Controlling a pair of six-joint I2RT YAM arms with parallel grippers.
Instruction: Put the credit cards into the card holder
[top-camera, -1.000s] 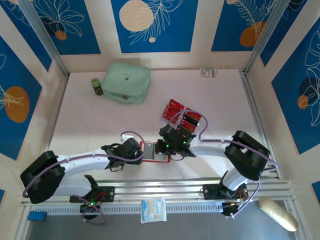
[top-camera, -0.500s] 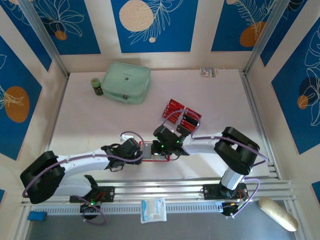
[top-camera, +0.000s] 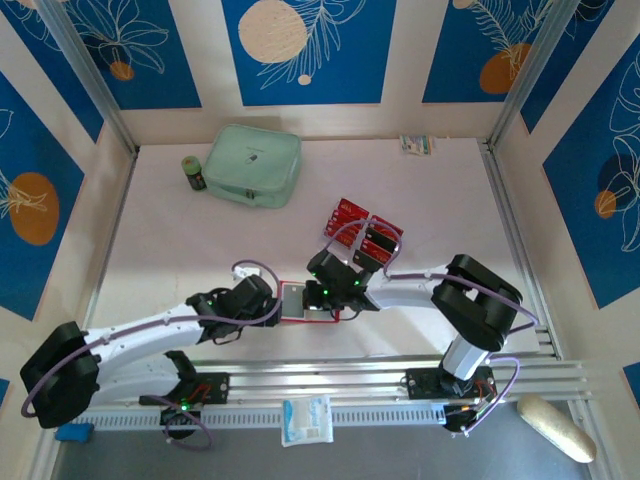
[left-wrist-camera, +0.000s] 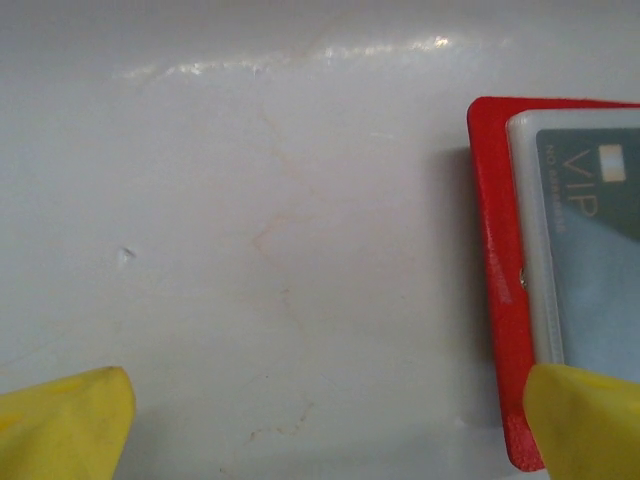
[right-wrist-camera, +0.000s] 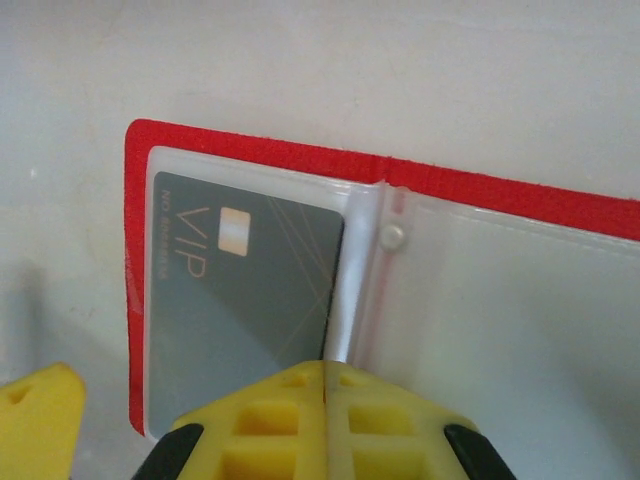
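White tabletop (top-camera: 180, 250) inside a blue flower-print booth, and working outward from the arm bases we hit both grippers first. Our left gripper (left-wrist-camera: 325, 420) is spread wide and empty, low over bare table. Its right-hand fingertip is over the left corner of the card holder (right-wrist-camera: 260, 152) — touching or just above, we can't tell. The holder lies flat and open, long axis running left to right, clear pockets up. Its left pocket has a grey VIP card (right-wrist-camera: 240, 290) tucked in; the right pocket looks empty to us. The right gripper (right-wrist-camera: 325, 395) is pressed together right at the centre fold, and something thin and pale runs out from between the tips — pocket edge or not, we can't say. What matters for the next move: the credit cards (top-camera: 362, 228) sit just beyond the holder, up and to the right, in a slanted red pile, so the right arm is clearly closer. Way at the back are a mint-green case (top-camera: 252, 166) and a small dark bottle (top-camera: 193, 172) just beside it.
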